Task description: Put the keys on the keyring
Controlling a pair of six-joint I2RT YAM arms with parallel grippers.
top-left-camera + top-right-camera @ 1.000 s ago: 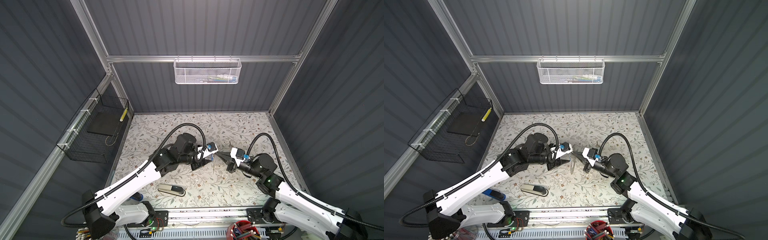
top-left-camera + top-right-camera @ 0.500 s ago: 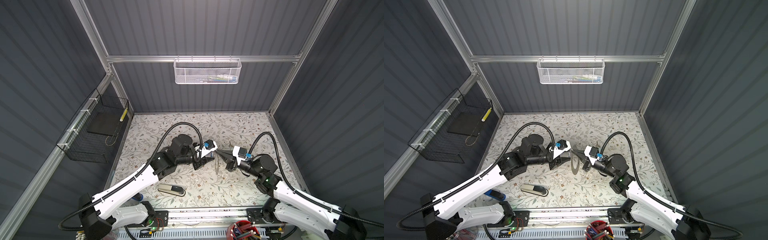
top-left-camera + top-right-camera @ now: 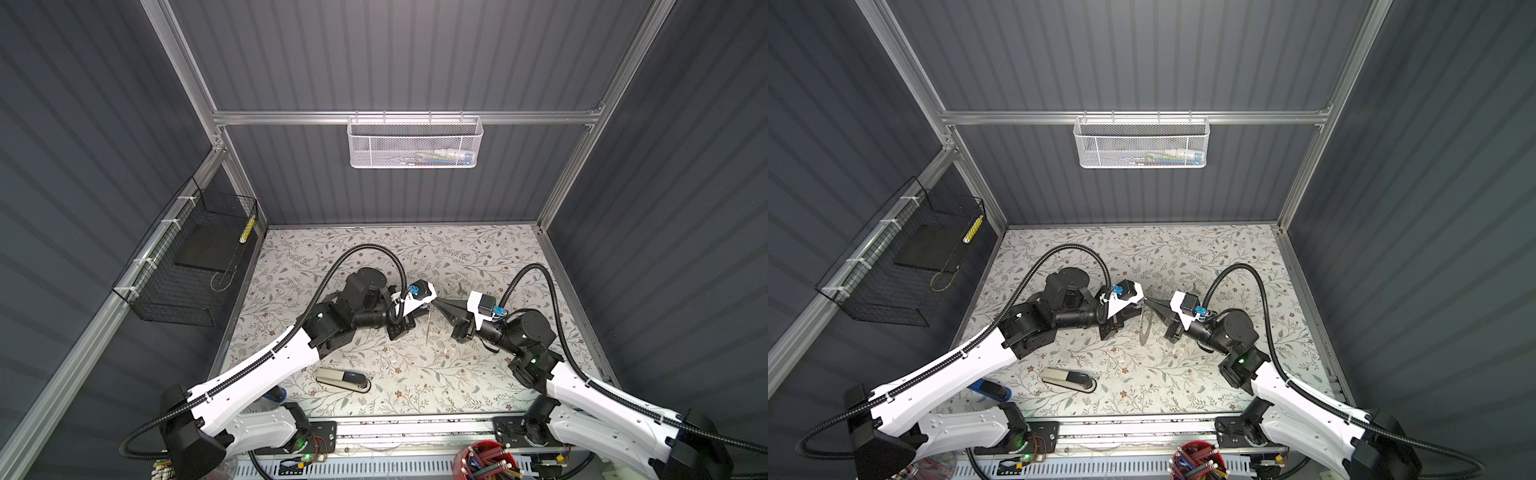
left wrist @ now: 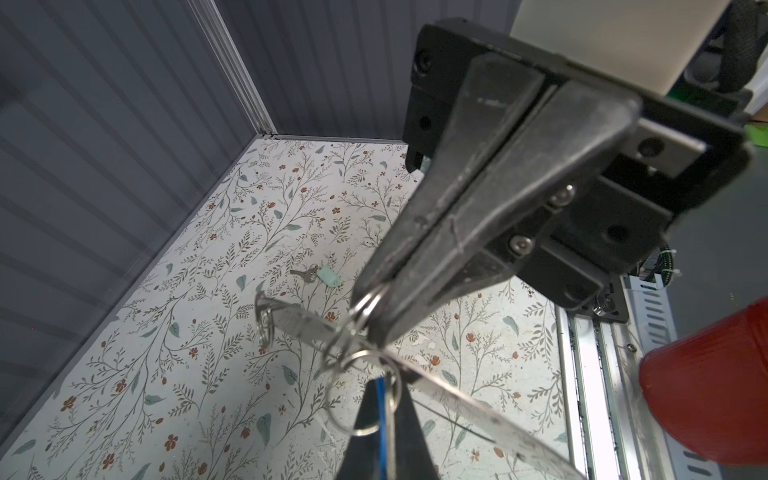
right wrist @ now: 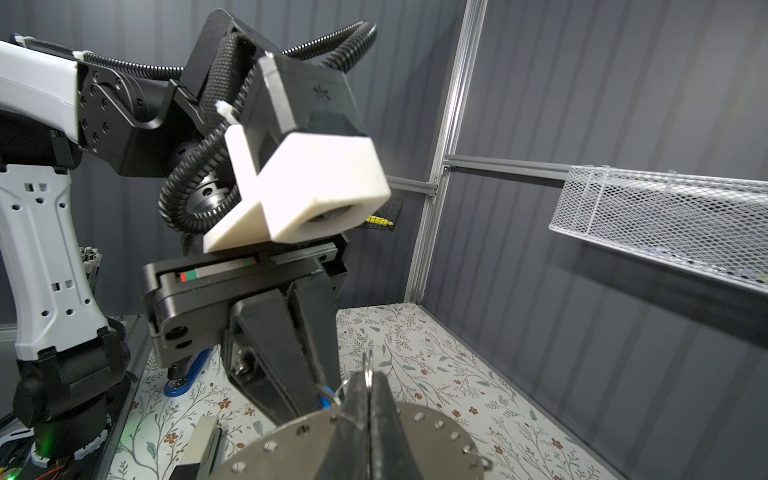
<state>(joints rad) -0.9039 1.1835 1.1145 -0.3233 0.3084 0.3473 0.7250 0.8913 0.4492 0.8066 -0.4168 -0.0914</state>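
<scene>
Both grippers meet tip to tip above the middle of the floral table [image 3: 415, 257]. The right gripper [image 4: 371, 308] has its jaws pressed together on the rim of the keyring [image 5: 286, 438], with a small split ring [image 4: 368, 302] caught at its very tips. The keyring stands on edge in the air, so in both top views it reads only as a thin grey sliver [image 3: 1145, 328] hanging below the two sets of fingertips. From the right wrist its flat band and the row of tiny holes show plainly.

The left gripper [image 5: 321, 400] comes in from the left, its jaws closed on the blue-tagged key [image 4: 380, 419]. The blue tag is a narrow strip between the two dark fingers, and that key's own wire loop [image 4: 365, 397] sits against the keyring's band. Whether the loop has passed through a hole I cannot tell.

The mint-green-tagged key [image 4: 319, 276] lies flat on the table, apart from both grippers. A grey-and-black stapler [image 3: 343, 380] rests on the near left of the table, well apart from the keyring.
</scene>
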